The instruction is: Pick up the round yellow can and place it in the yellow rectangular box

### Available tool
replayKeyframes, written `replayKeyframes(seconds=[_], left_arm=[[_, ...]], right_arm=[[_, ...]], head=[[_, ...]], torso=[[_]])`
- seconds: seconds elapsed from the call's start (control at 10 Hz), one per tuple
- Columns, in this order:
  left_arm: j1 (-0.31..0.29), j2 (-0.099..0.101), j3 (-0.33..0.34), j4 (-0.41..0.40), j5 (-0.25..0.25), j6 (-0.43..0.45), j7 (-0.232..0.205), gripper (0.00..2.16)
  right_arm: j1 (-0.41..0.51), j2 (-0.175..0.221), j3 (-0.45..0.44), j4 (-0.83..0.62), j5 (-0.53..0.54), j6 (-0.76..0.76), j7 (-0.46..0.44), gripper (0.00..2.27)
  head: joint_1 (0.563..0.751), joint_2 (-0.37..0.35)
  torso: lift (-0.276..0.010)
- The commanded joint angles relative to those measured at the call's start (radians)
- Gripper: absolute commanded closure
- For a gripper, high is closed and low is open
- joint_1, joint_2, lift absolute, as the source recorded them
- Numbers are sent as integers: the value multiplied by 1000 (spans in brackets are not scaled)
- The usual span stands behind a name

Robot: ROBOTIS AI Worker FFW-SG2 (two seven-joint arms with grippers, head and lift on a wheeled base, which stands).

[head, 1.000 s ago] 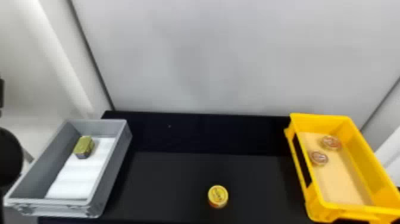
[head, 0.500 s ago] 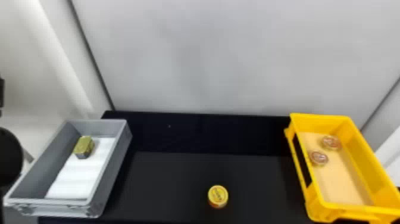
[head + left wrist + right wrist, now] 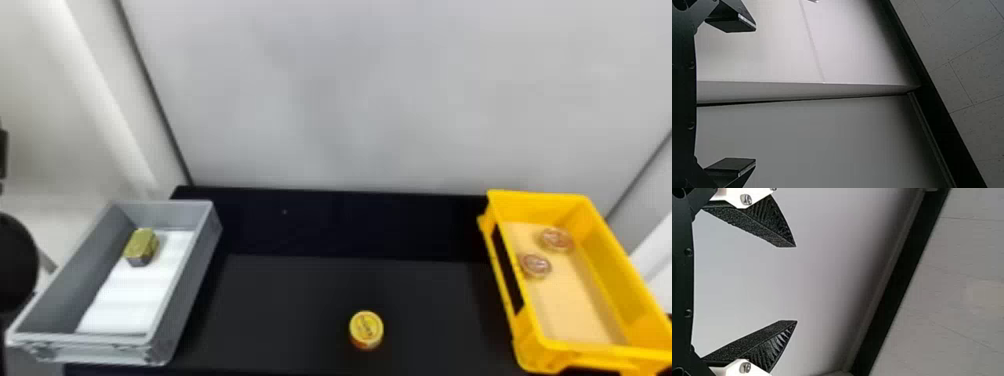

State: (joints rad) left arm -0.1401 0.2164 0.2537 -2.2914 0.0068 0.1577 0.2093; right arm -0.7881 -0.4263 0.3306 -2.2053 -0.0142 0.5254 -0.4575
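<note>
1. Left wrist view: the left gripper (image 3: 755,95) was released, fingers wide apart, grasping nothing.
2. Head view: the grey box (image 3: 187,300) and its gold block (image 3: 141,246) had not shifted.
3. The can (image 3: 366,329) sat on the black table (image 3: 280,310) between the boxes, unmoved too; the pick, it seemed, had yet to begin.
4. The yellow box (image 3: 540,204) had kept its place and its two tins (image 3: 556,240), with room left.
5. Right wrist view: the right gripper (image 3: 796,284) was also released and empty, probably the likelier picker.
</note>
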Motion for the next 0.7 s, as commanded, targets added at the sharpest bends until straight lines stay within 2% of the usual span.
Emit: replayKeyframes(seconds=[0.0,0.2,0.4,0.6], left_arm=[[-4,-2,-4,0,-2,3,1,79],[-6,-2,-10,-2,-2,10,1,81],[-6,-2,-13,-2,-2,10,-1,81],[-6,-2,-14,-2,-2,11,-1,81]], right_arm=[[-25,40,-47,2,-98,225,48,88],[-28,84,-65,42,-119,415,155,88],[35,135,-73,127,-184,494,214,88],[110,167,-67,208,-237,567,269,88]], head=[[694,54],[694,54],[694,54],[694,54]], torso=[[-3],[-3],[-3],[-3]])
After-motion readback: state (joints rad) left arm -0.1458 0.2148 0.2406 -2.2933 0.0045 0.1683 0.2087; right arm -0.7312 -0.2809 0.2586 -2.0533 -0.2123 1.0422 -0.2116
